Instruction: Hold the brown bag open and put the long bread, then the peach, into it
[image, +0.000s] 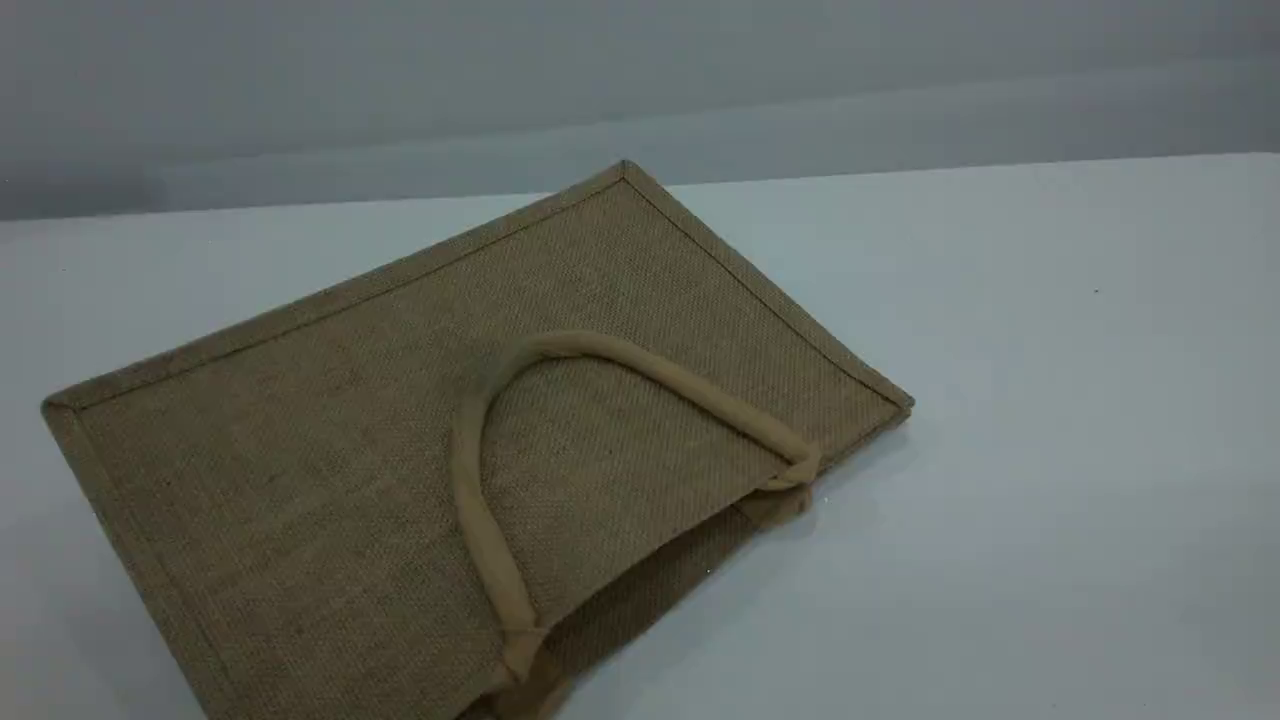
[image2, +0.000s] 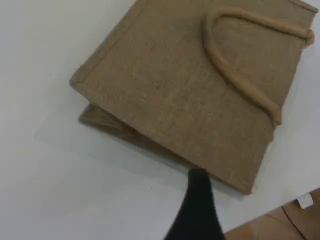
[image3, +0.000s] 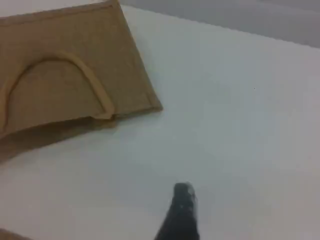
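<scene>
The brown bag (image: 350, 420) lies flat on the white table, its mouth toward the near right and slightly parted. One lighter loop handle (image: 600, 350) rests folded back on its top panel. The left wrist view shows the bag (image2: 175, 85) from a corner, with the dark fingertip (image2: 199, 182) of my left gripper just off its near edge and nothing on it. In the right wrist view the bag (image3: 75, 40) lies at the upper left. My right gripper's fingertip (image3: 183, 195) hovers over bare table, holding nothing. The long bread and the peach are out of view. Neither arm shows in the scene view.
The white table (image: 1050, 400) stretches to the right of the bag, with a grey wall (image: 640, 80) behind it. The table's edge and a brown floor (image2: 295, 222) show at the bottom right of the left wrist view.
</scene>
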